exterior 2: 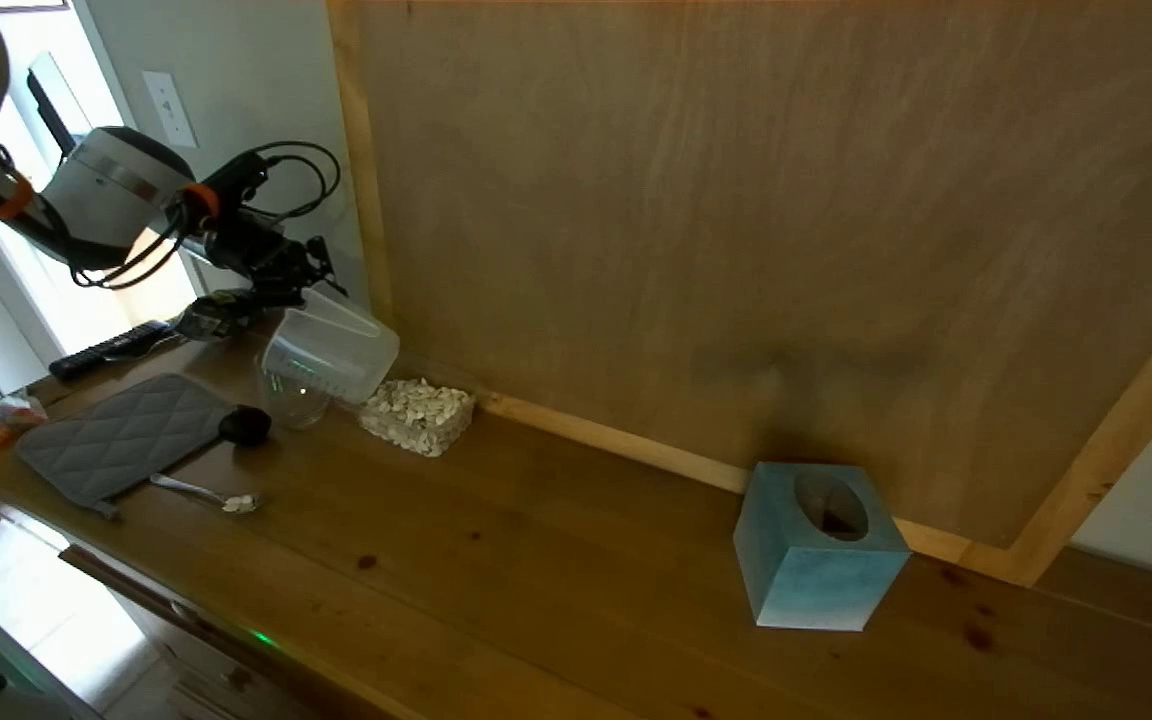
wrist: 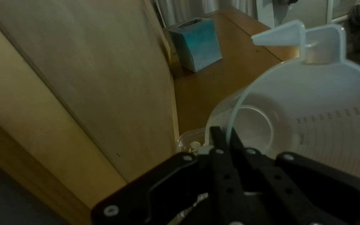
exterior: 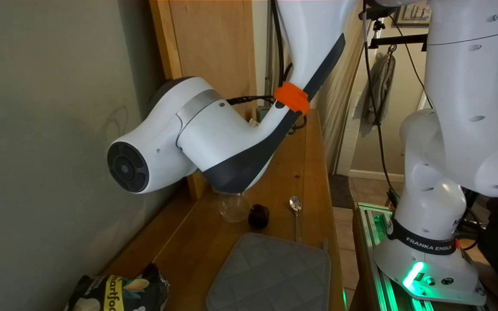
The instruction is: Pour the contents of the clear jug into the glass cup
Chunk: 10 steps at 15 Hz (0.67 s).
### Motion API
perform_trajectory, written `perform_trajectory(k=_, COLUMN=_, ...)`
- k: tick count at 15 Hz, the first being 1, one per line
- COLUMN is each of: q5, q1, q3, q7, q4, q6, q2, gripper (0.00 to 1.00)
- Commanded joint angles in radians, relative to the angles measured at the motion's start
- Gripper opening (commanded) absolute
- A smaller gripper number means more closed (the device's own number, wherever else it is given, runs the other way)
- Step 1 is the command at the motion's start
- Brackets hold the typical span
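Note:
My gripper (wrist: pixel 226 131) is shut on the rim wall of the clear jug (wrist: pixel 330 103), with the wall between its fingertips. In an exterior view the gripper (exterior 2: pixel 321 268) holds the jug (exterior 2: pixel 336 345) tipped on its side above the table, its mouth toward the left and its base toward the right. The jug's visible inside looks empty in the wrist view; the gripper hides its lower part. The glass cup (exterior 2: pixel 288 402), clear and round, stands on the table under the jug's mouth side, partly seen through it. The cup (exterior: pixel 233 209) also shows below the arm, which hides the gripper and jug there.
A clear tub of flat, pale pieces (exterior 2: pixel 421 415) stands by the wooden panel (exterior 2: pixel 736 250), beside the jug. Near the cup are a dark round object (exterior: pixel 258 216), a spoon (exterior: pixel 296 216) and a grey pot holder (exterior: pixel 270 272). A tissue box (exterior 2: pixel 821 560) and a snack bag (exterior: pixel 119 289) stand farther off.

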<state>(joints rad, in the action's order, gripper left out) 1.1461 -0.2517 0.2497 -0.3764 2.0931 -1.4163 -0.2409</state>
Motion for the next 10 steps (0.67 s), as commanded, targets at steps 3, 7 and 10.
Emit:
perform_trajectory(k=3, q5=0.067, q1=-0.017, q3=0.009, q7=-0.003, q4=0.006, q6=0.055, q2=-0.022, gripper=0.01)
perform_trajectory(k=7, q5=0.075, q1=-0.021, q3=0.014, q7=-0.010, q4=0.004, q6=0.064, q2=-0.036, gripper=0.01)
perform_trajectory(k=10, q5=0.087, q1=-0.024, q3=0.017, q7=-0.012, q4=0.002, q6=0.073, q2=-0.044, gripper=0.01)
